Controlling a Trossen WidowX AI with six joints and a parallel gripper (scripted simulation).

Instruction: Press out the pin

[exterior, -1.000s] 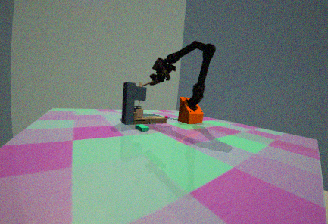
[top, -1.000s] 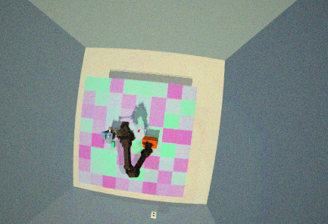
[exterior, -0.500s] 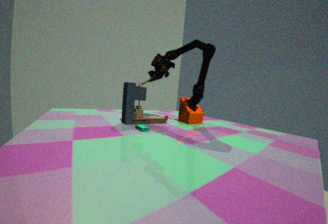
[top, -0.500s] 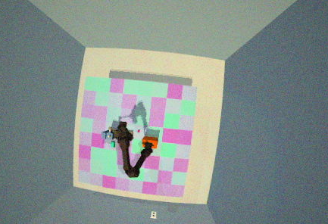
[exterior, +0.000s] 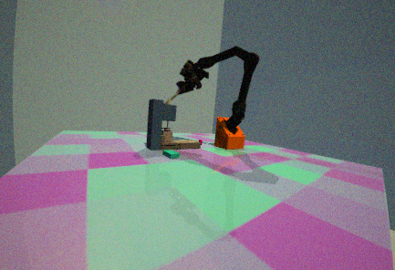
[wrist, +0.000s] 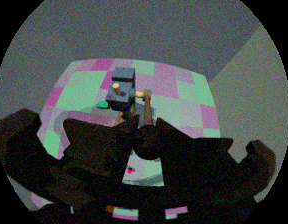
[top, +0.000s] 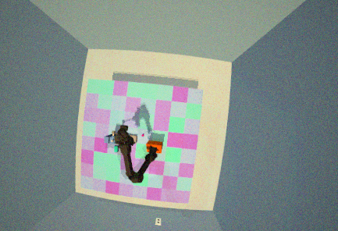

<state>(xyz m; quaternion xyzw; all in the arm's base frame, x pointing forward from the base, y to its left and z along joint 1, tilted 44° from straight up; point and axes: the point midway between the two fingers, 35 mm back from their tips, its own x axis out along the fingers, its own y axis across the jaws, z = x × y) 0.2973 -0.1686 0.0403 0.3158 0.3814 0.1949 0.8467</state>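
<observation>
My jaws (top: 132, 139) (exterior: 180, 89) are clamped on the knob end of the lever (exterior: 171, 98) (wrist: 148, 111), which slants from the press (top: 110, 139) (exterior: 154, 124) (wrist: 121, 92) up to the gripper. I judge this to be the push back up, though I can't tell whether the pin is out.

What worries me is the grip: if the arm (top: 127, 161) (exterior: 247, 82) strays from the lever's arc, the rounded knob could slip or twist free. Forcing it past its stop could drag the press across the worktop (top: 183, 156) (exterior: 132, 205) (wrist: 85, 90). Opening with sideways drift might knock the lever back down, and the punch could then nudge the block.

The block (exterior: 166, 136) sits on the press bed (top: 134, 139) (exterior: 184, 144), beneath the punch (exterior: 167, 124). It stands upright, as far as the exterior view shows; its outline is too small and blocky for me to name a long axis. The lever's long axis points up and out, toward the arm's base (top: 154, 145) (exterior: 230, 137).
</observation>
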